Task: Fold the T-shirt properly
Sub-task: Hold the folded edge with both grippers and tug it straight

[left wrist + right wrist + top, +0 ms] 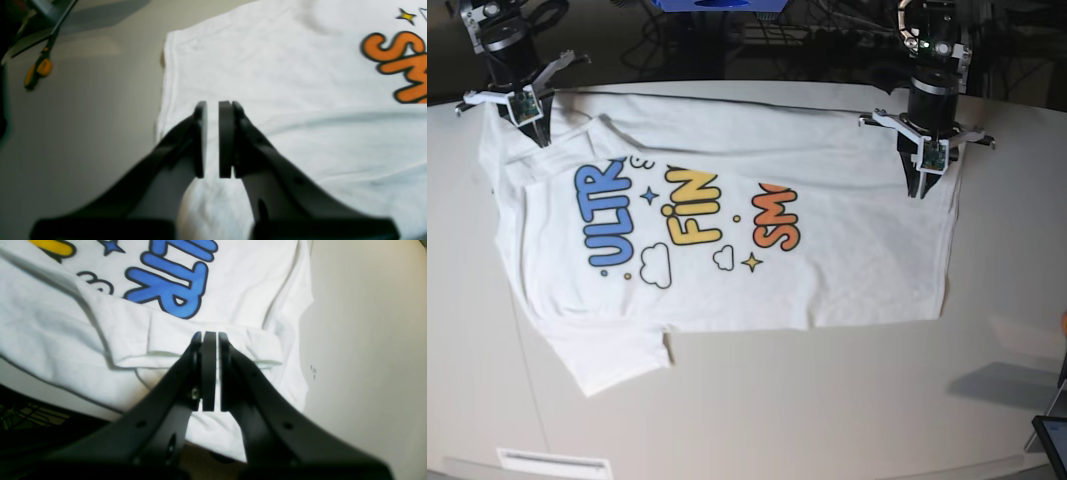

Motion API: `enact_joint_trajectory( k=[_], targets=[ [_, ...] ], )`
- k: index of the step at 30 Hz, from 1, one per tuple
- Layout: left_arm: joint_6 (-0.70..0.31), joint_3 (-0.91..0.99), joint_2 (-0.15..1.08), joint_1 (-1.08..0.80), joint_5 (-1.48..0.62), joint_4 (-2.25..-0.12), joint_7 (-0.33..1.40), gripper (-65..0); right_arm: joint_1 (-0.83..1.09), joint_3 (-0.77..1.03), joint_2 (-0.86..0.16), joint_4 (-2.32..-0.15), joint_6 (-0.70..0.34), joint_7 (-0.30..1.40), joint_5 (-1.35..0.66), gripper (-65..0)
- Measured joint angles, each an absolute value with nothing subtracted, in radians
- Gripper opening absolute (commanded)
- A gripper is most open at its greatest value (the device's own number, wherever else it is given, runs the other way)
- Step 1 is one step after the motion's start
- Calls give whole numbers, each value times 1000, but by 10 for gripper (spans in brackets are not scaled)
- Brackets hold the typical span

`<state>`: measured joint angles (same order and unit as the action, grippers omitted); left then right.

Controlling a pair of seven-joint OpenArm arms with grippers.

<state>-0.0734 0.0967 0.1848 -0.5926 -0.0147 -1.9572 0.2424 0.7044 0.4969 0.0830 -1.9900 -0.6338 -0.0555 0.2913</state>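
Note:
The white T-shirt (827, 260) lies print side up on the pale table (827, 400), with "ULTR", "FIN" and "SM" showing. A strip along its far edge is folded over toward the print. My left gripper (924, 185) points down at the far hem corner; in the left wrist view (212, 108) its jaws stand nearly together with white cloth (267, 66) below them. My right gripper (537, 135) is at the far shoulder and sleeve; in the right wrist view (216, 336) its jaws are pinched over the folded sleeve edge (250, 350).
An orange-handled tool (38, 70) lies on the table beyond the hem. A dark device (1052, 435) sits at the near right corner. Dark equipment and cables (727, 30) stand behind the table's far edge.

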Motion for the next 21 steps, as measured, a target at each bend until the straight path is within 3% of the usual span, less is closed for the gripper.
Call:
enact_joint_trajectory(
  k=[5,15,21],
  targets=[
    [-68,98,186,-591,-4,-1911,240,-593,762,429,70,-1990,-640,-59,292,-624],
    [-71,97,186,-604,-4,-1845,242,-593,820,305,22,-1990,-635,-56,292,-373],
    [-68,98,186,-605,-4,-1833,239,-593,811,246,30,-1989,-628,-55,376,-348]
  ],
)
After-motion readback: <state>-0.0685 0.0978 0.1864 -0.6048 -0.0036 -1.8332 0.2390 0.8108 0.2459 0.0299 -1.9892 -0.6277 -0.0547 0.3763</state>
